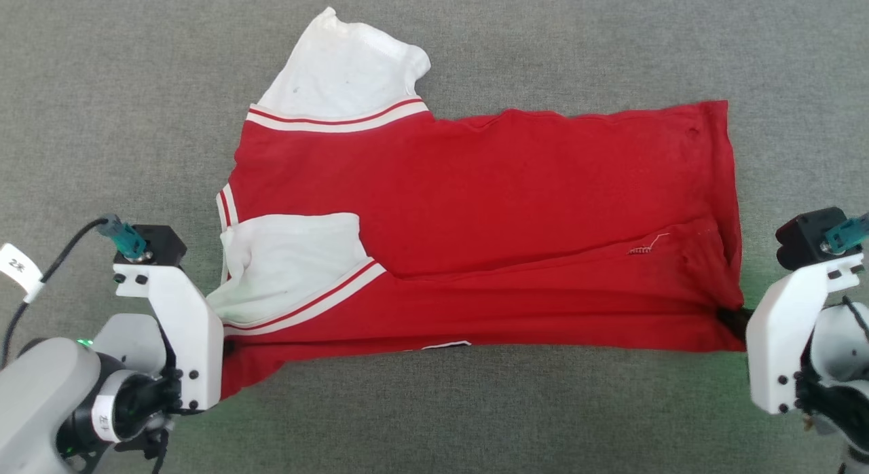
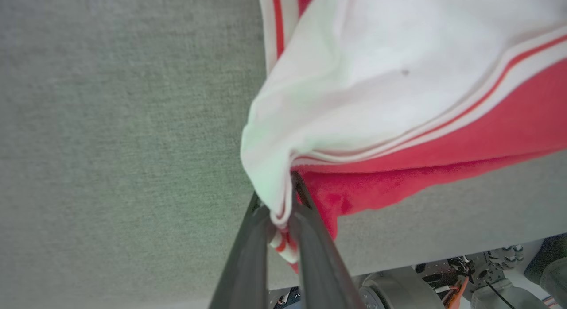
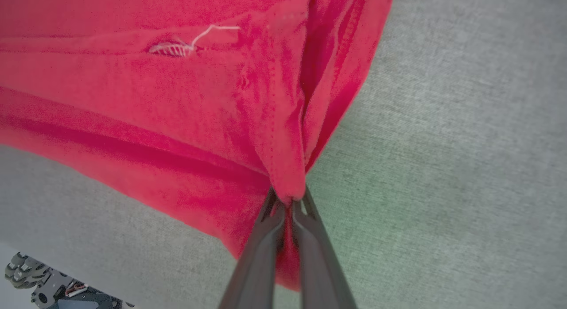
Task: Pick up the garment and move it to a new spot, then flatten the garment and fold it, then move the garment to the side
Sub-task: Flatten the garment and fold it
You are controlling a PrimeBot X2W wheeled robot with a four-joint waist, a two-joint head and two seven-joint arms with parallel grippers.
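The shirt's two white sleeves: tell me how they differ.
The far sleeve lies spread flat on the grey surface, beyond the red body; the near sleeve is folded onto the red body. The far sleeve is free; the left gripper pinches the near sleeve's edge. Both are white with striped trim.

Soft matt cloth garment (image 1: pixel 489 189); coarse woven grey table covering (image 1: pixel 136 87).

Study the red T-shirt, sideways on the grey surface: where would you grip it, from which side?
On the red T-shirt, pinch the two near corners, sleeve end with the left gripper, hem end with the right gripper, coming from the robot's side. Its long edge runs across, so end grips should keep it taut.
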